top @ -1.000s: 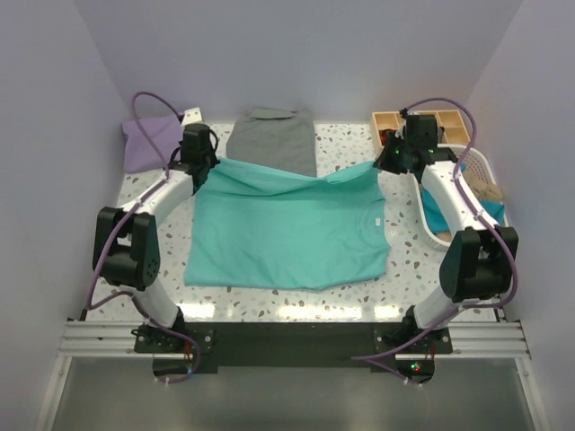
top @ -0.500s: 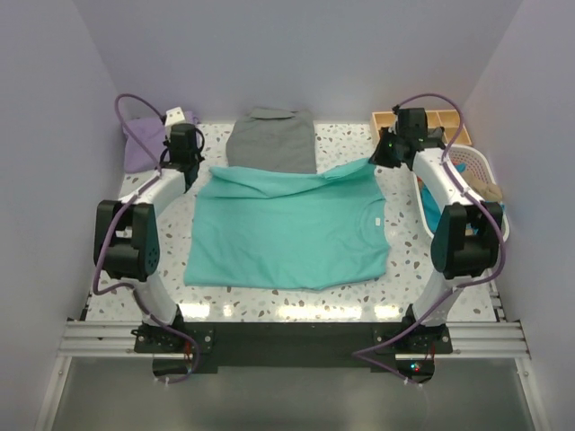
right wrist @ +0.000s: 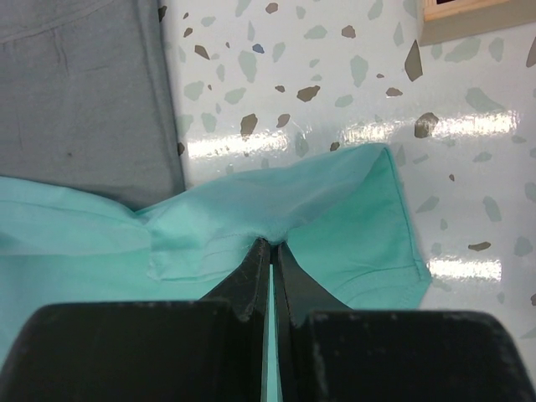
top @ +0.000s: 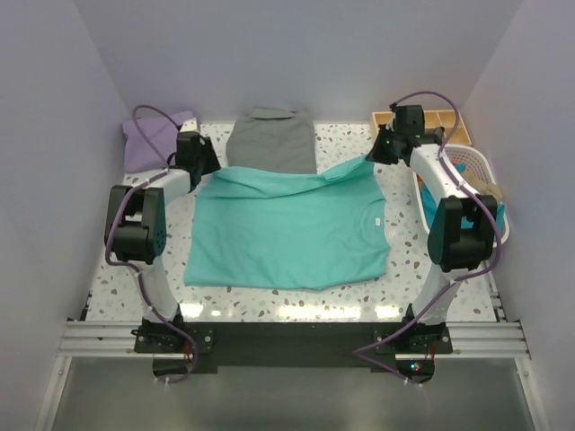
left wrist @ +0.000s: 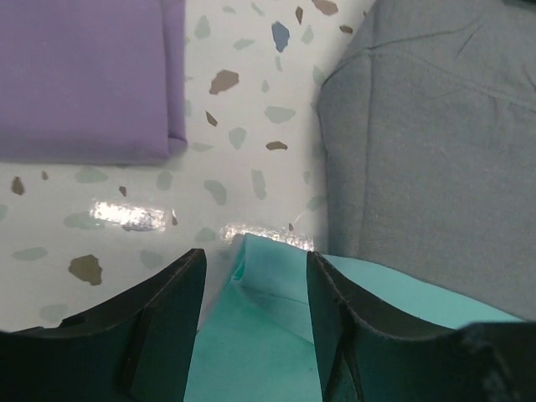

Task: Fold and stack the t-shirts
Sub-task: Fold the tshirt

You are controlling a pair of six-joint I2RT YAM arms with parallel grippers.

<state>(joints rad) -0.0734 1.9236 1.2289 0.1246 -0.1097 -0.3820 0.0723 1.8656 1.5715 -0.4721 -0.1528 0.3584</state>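
The right arm hides part of the basket (top: 481, 166) at the right edge; blue cloth and something beige show in it, the rest unclear. What the wooden tray (top: 445, 117) at the far right holds cannot be made out.

The teal shirt (top: 287, 238) lies mid-table, long axis left to right, its neck label (top: 375, 218) towards the right, its far edge rumpled. The right gripper (right wrist: 270, 247) is pinched tight on the shirt's far right sleeve. The left gripper (left wrist: 251, 268) hangs with jaws apart over the far left corner, gripping nothing.

A folded grey shirt (top: 271, 142) lies at the far centre, and a purple shirt (top: 151, 142) lies far left.
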